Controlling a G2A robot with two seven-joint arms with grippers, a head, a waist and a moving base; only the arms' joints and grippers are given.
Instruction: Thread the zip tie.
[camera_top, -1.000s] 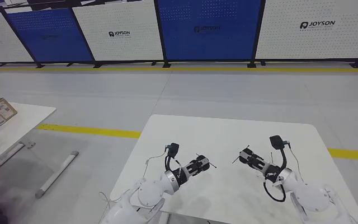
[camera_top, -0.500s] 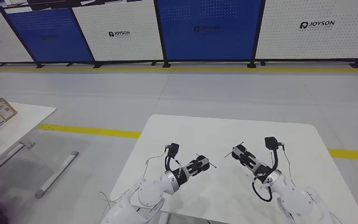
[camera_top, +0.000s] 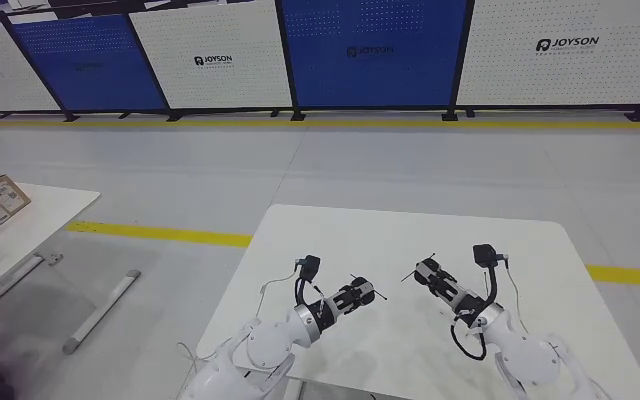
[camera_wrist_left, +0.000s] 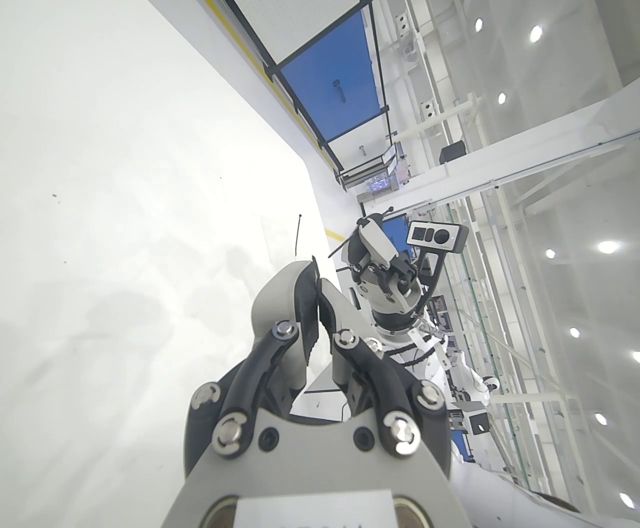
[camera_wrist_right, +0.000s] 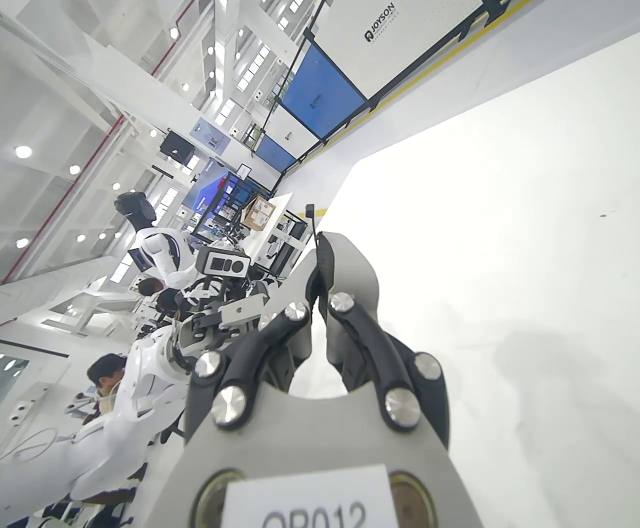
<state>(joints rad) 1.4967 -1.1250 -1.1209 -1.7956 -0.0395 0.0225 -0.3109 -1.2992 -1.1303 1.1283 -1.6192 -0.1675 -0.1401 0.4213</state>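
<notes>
My left gripper (camera_top: 362, 292) hovers over the white table (camera_top: 400, 230), left of centre, shut on a thin black zip tie (camera_top: 380, 296) that juts out past its tips. In the left wrist view the same tie (camera_wrist_left: 298, 235) rises from the closed left gripper (camera_wrist_left: 316, 270). My right gripper (camera_top: 427, 270) hovers a short gap to the right, facing the left one, shut on a second black zip tie (camera_top: 408, 277). In the right wrist view this tie's head end (camera_wrist_right: 310, 209) pokes out of the right gripper (camera_wrist_right: 320, 245). The two ties do not touch.
The table's front edge lies close under both arms, and its far half is bare. Another white table (camera_top: 40, 215) stands off to the left across a strip of floor. Blue and white fence panels (camera_top: 375, 55) line the back.
The right gripper has moved toward the left gripper and a little farther from the front edge, carrying its zip tie. The left arm has kept still.
</notes>
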